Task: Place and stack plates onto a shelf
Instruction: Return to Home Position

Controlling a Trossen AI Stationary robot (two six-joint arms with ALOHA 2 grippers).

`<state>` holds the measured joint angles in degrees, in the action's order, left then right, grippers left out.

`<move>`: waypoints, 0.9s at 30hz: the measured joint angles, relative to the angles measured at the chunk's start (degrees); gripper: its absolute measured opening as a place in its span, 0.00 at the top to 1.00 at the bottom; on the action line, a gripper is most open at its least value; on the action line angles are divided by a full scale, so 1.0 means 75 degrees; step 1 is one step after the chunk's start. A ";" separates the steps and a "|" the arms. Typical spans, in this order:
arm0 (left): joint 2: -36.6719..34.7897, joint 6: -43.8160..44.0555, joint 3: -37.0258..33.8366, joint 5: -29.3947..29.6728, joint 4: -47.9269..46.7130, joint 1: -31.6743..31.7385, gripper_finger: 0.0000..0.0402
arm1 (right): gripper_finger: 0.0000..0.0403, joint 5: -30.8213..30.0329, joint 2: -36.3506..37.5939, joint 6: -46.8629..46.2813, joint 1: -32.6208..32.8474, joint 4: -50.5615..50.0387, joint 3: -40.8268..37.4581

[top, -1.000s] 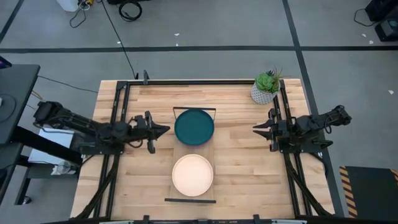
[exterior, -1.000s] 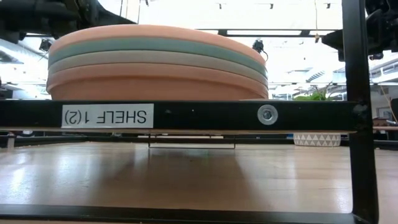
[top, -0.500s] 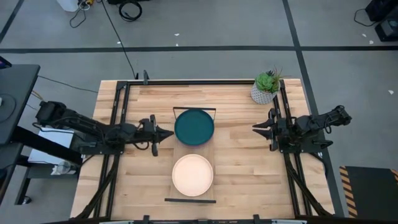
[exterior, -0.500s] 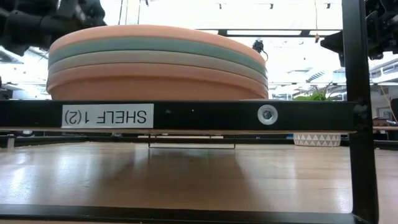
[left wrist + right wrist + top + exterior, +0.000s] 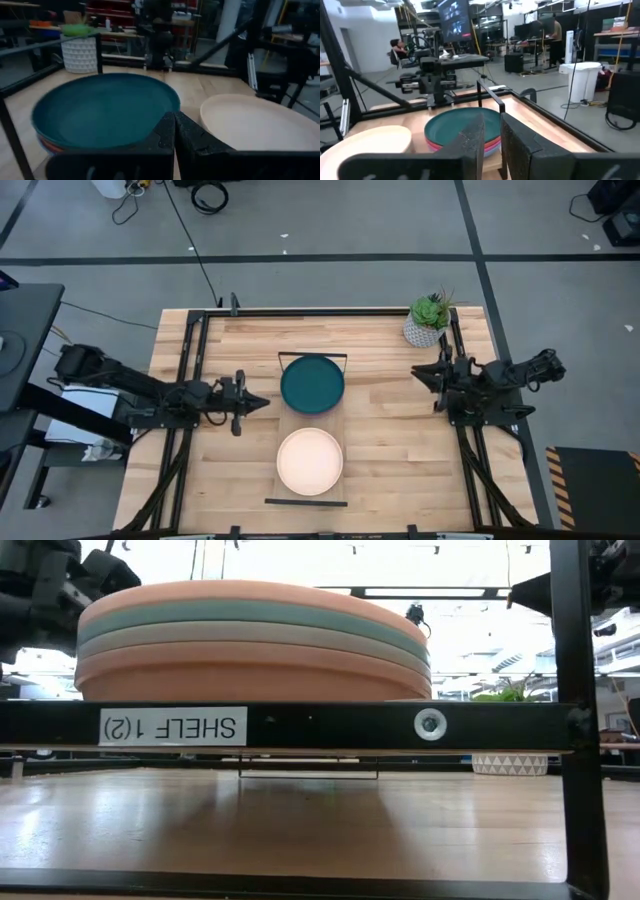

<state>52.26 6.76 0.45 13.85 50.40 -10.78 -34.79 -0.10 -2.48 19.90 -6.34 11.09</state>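
Note:
Two stacks of plates rest on the shelf point(image 5: 311, 420) in the middle of the table. The far stack is topped by a teal plate point(image 5: 312, 383) point(image 5: 100, 110) point(image 5: 462, 125), with orange, blue and magenta rims showing under it. The near stack is topped by a cream plate point(image 5: 310, 461) point(image 5: 250, 122). The low view shows it as several layers point(image 5: 255, 640) above the shelf's black end frame point(image 5: 330, 726). My left gripper point(image 5: 262, 402) point(image 5: 174, 125) hovers left of the shelf, shut and empty. My right gripper point(image 5: 415, 371) point(image 5: 492, 130) hovers right of the shelf, fingers a narrow gap apart, empty.
A small white pot with a green plant point(image 5: 428, 320) stands at the table's far right corner, just beyond my right arm. Black frame rails run along the table's left and right sides point(image 5: 190, 380). Bare wood lies on both sides of the shelf.
My left gripper has drifted a little toward the table's near edge, come lower and turned about its axis, staying left of the shelf. My right gripper has shifted slightly toward the far edge. The plates have not moved.

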 joint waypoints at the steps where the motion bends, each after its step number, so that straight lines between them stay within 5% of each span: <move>1: -0.0092 -0.0040 0.0000 -0.0076 -0.0134 0.0002 0.99 | 0.84 -0.0014 -0.0003 -0.0008 0.0000 -0.0206 0.0134; 8: -0.1677 -0.0176 0.0000 -0.0250 -0.1849 0.0066 0.99 | 0.88 -0.0139 -0.0006 -0.0769 0.0000 -0.1083 0.0513; 12: -0.2775 -0.0290 -0.0001 -0.0358 -0.2949 0.0066 0.99 | 0.90 -0.0796 -0.0006 -0.1088 0.0000 -0.0025 0.0052; 22: -0.5013 -0.0385 -0.0003 -0.1342 -0.4921 0.0065 0.99 | 0.98 -0.0815 -0.0006 -0.1017 0.0000 0.2400 -0.1424; 27: -0.6156 -0.0485 -0.0003 -0.1378 -0.5887 0.0066 0.99 | 0.97 -0.1207 -0.0032 -0.1796 -0.0009 0.2083 -0.1433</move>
<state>6.09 3.12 0.43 3.51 6.26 -10.28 -43.84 -0.34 -15.96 19.84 9.28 0.34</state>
